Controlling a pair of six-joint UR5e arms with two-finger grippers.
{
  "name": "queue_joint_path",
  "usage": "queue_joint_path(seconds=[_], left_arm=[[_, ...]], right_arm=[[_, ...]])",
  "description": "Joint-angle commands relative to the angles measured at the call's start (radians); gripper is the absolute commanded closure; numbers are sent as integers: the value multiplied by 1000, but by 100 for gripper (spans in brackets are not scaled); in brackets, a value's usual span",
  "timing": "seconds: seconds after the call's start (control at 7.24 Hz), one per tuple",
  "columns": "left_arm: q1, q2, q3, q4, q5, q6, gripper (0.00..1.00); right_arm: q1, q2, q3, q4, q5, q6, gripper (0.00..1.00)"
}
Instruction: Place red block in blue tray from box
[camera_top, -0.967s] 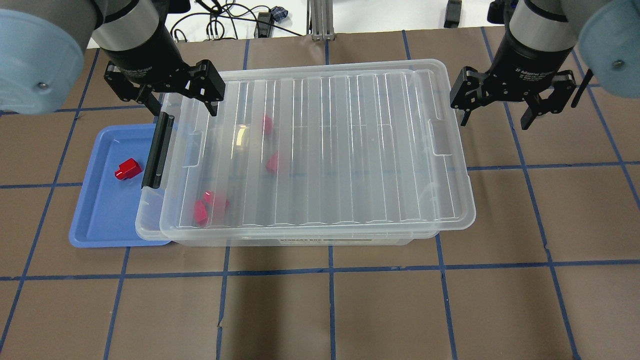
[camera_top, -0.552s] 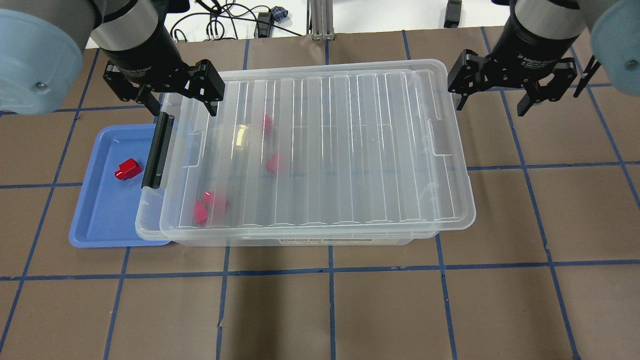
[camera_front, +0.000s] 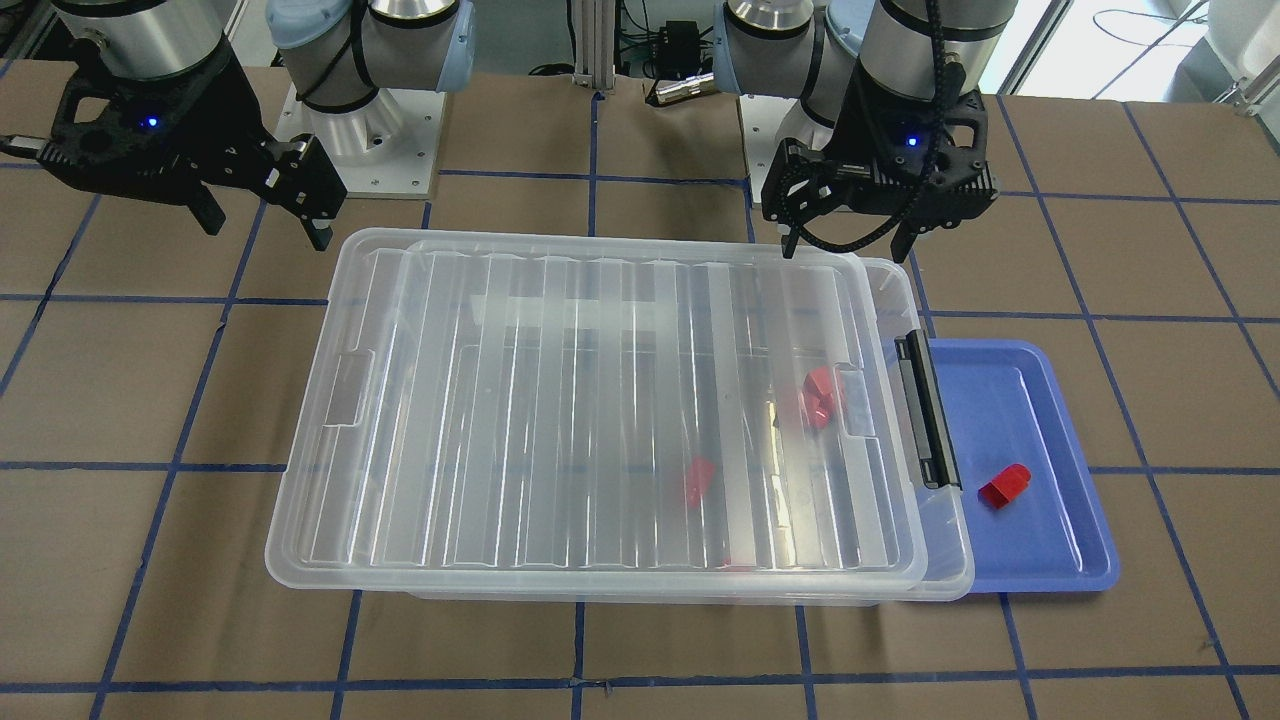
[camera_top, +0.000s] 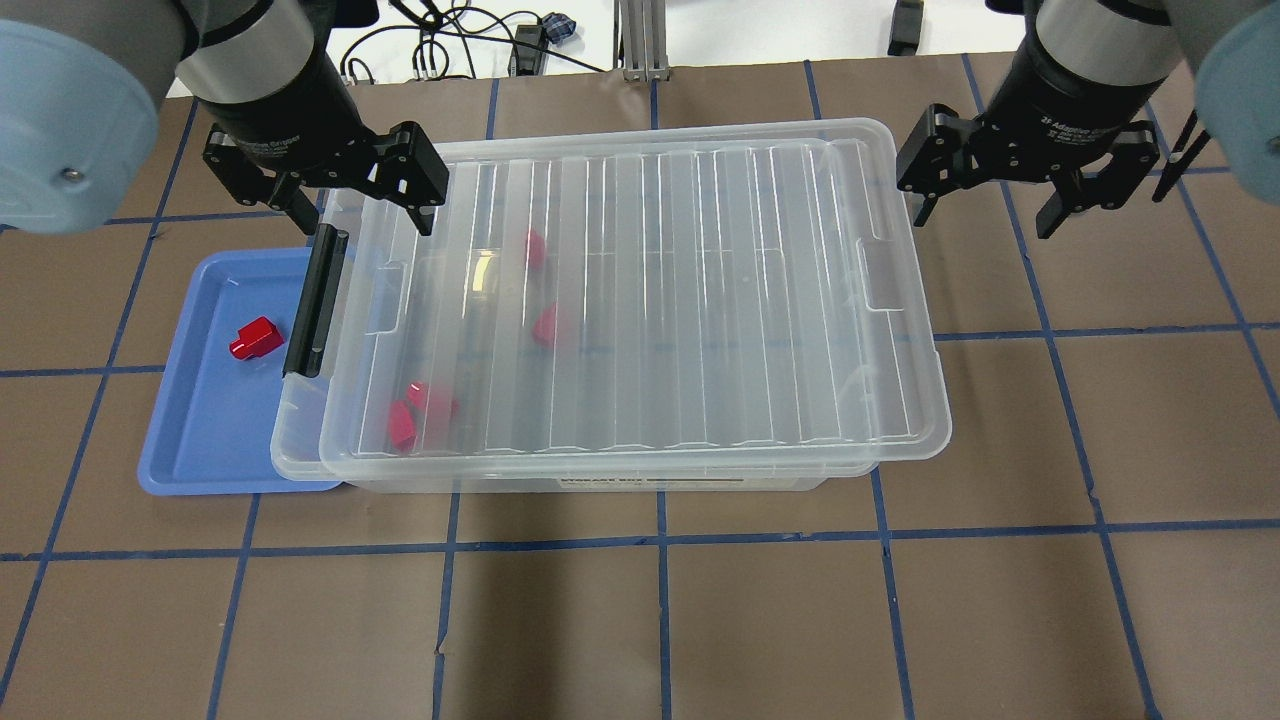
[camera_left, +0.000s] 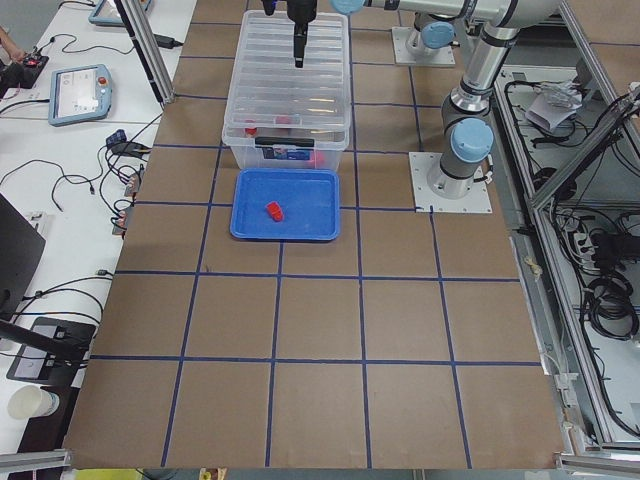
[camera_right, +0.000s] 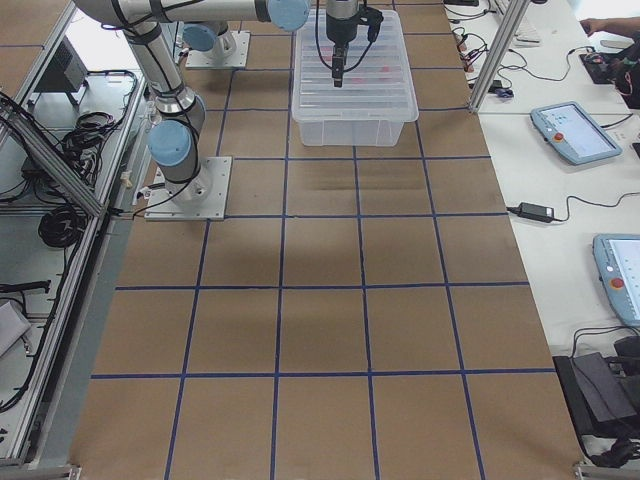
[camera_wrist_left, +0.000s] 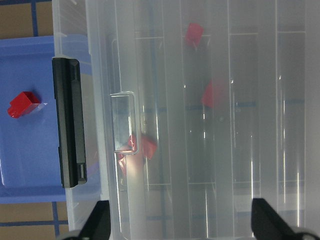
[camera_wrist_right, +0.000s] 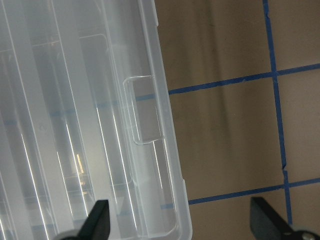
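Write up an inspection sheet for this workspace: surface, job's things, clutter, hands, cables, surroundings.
Surface: table covered in brown sheet with a blue tape grid.
Job's things: red block lies in the blue tray. The box has its lid resting on it, shifted off the end with the latch bar; that end overlaps the tray's edge.
Clutter: more red pieces inside the box.
Hands: left hand open and empty, above the box's latch end. Right hand open and empty, past the box's other end.
Cables: loose cables beyond the table's far edge.
Surroundings: pendant on a side bench.
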Motion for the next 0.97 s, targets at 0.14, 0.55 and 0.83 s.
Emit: queue_joint_path(seconds=[0.14,0.55,0.83], left_arm=[[-1,24,-4,-27,-1,-1,0],[-1,36,-2,-27,2,-1,0],[-1,50,-2,-41,2,-1,0]], right_arm=[[1,-5,-1,14,-6,-4,0],[3,-8,-7,24,4,-5,0],[3,-5,-1,13,-1,-2,0]])
